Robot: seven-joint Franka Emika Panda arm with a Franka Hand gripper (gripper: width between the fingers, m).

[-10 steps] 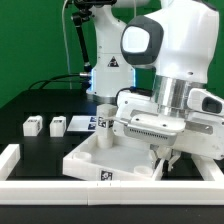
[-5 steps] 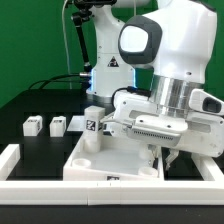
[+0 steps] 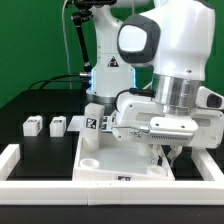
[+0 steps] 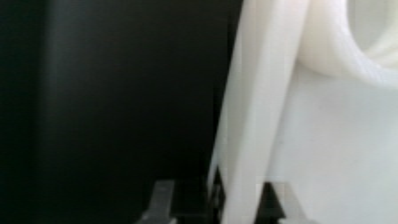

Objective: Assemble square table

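Observation:
The square table top (image 3: pixel 128 166), a white tray with a raised rim, lies on the black table near the front rail. One white tagged leg (image 3: pixel 92 122) stands upright at its far corner on the exterior view's left. Two loose small white legs (image 3: pixel 33 126) (image 3: pixel 57 125) lie further to that view's left. My gripper (image 3: pixel 165 152) reaches down at the top's side on the exterior view's right. In the wrist view my gripper (image 4: pixel 222 205) is shut on the top's rim (image 4: pixel 263 100), which runs between the two fingers (image 4: pixel 164 200).
A long white rail (image 3: pixel 18 160) borders the front and the exterior view's left of the work area. The marker board (image 3: pixel 75 123) lies behind the table top, partly hidden. My arm's base and cables stand at the back.
The table top has turned in my grip so its front edge now lies nearly parallel to the front rail. The upright leg has swung with it toward the exterior view's left.

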